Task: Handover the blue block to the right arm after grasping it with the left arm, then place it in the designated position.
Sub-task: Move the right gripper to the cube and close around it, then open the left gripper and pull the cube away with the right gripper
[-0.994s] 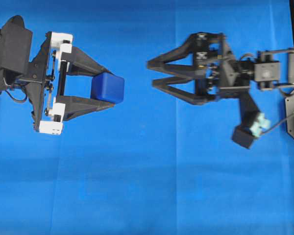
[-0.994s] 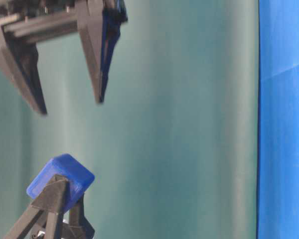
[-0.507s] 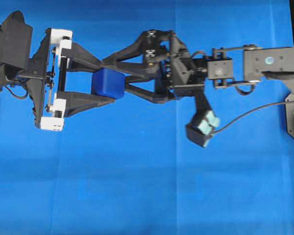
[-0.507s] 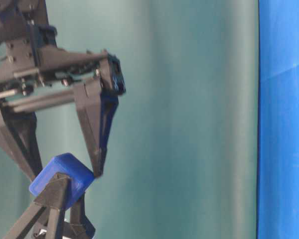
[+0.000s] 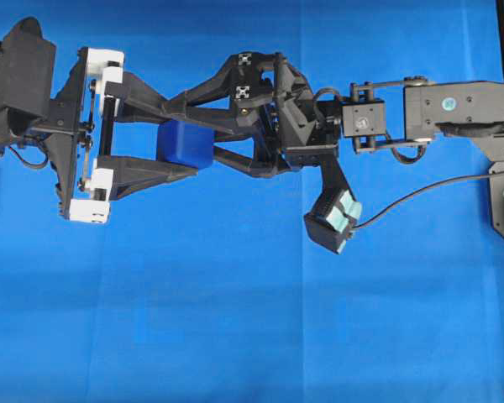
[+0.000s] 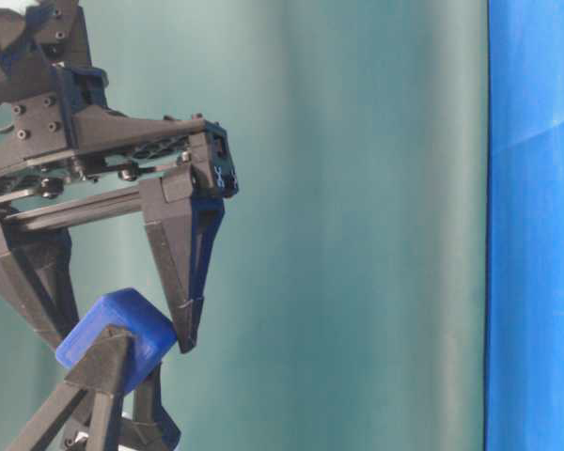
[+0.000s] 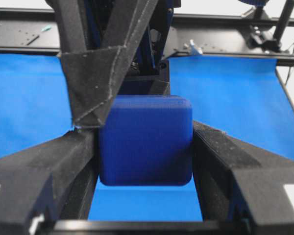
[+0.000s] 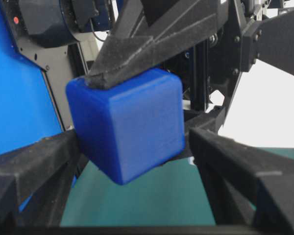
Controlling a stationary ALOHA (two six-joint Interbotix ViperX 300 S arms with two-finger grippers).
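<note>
Blue block [image 5: 183, 143] sits high over the cloth [image 5: 235, 319] in the overhead view, pinched between the left gripper's [image 5: 181, 141] prongs, while the right gripper [image 5: 203, 134] straddles it from the other side, jaws spread. At table level the right prongs flank the block; contact unclear. Left wrist view: both fingers [image 7: 225, 161] press its flat sides. Right wrist view: a gap shows beside the block. It looks rigid, light and smooth; the free opposite faces suit the take.
</note>
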